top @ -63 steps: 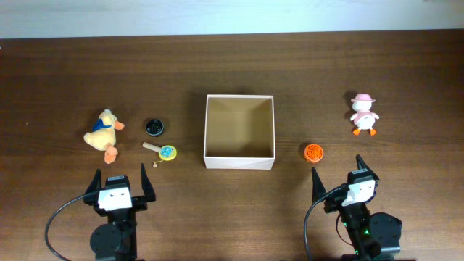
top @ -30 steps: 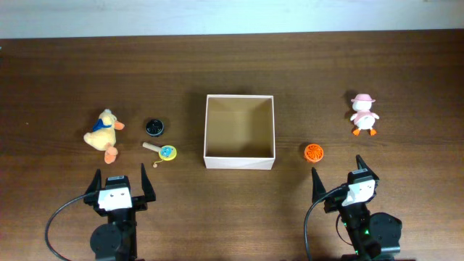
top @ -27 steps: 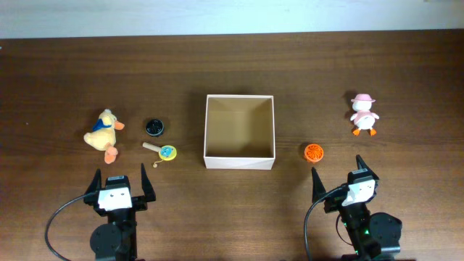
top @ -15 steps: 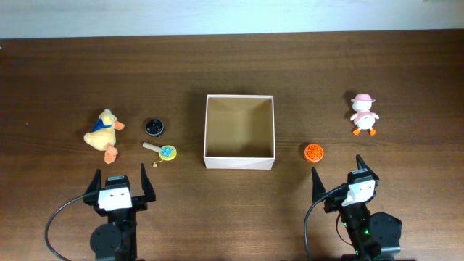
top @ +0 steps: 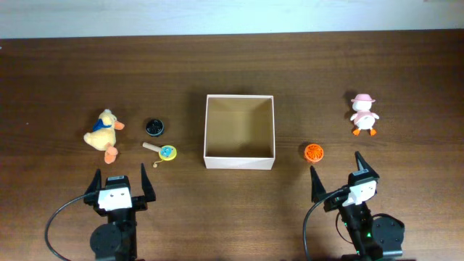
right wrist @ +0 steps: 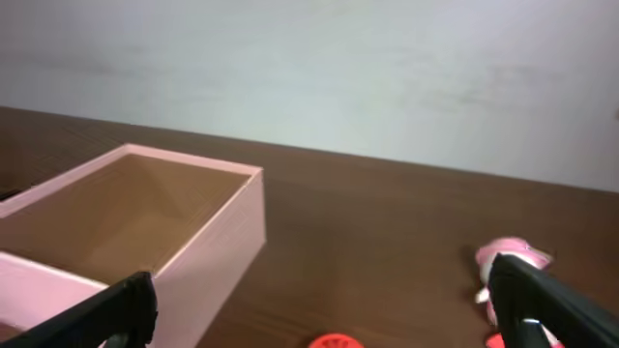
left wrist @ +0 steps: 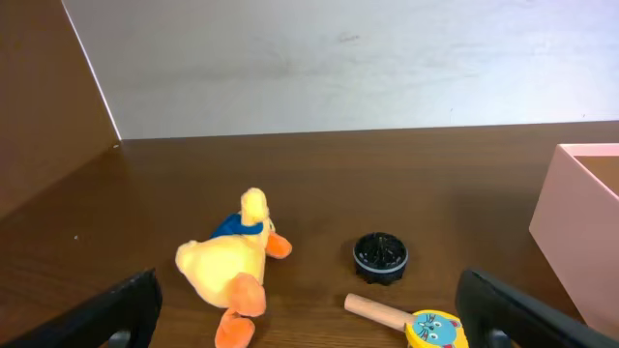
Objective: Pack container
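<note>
Dark wooden table with a square container at centre; left gripper and right gripper both spread wide, grasping nothing

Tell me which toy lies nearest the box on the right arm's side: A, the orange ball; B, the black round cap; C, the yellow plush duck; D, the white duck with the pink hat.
A: the orange ball lies just beside the container wall on that side, closer than the white duck; the plush duck and black cap lie on its other side.
</note>
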{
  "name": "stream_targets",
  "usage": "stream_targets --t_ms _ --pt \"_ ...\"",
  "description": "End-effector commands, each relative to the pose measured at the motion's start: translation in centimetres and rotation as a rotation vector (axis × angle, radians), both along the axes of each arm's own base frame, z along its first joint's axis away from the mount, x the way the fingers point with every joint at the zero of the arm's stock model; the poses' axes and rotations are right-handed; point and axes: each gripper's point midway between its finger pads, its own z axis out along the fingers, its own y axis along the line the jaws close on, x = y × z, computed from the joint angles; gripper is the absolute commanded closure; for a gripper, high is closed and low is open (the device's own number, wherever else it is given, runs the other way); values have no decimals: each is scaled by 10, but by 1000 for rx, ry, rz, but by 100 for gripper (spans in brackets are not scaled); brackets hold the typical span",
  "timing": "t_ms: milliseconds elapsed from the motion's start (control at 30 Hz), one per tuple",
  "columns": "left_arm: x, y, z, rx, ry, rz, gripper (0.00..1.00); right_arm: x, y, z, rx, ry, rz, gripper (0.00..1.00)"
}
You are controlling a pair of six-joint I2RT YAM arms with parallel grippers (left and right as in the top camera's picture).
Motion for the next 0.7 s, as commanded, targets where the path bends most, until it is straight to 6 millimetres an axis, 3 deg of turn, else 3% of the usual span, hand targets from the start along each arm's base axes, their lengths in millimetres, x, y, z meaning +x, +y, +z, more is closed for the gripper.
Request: stream_targets --t_ms 0,367,667 --pt "0 -2 -1 8 -3 -14 1 -8 6 31 56 -41 39 1" --pt "0 -2 -1 8 -3 -14 1 -39 5 102 71 141 32 1" --pt "0 -2 -1 8 -3 -14 1 -43 8 105 74 499 33 1"
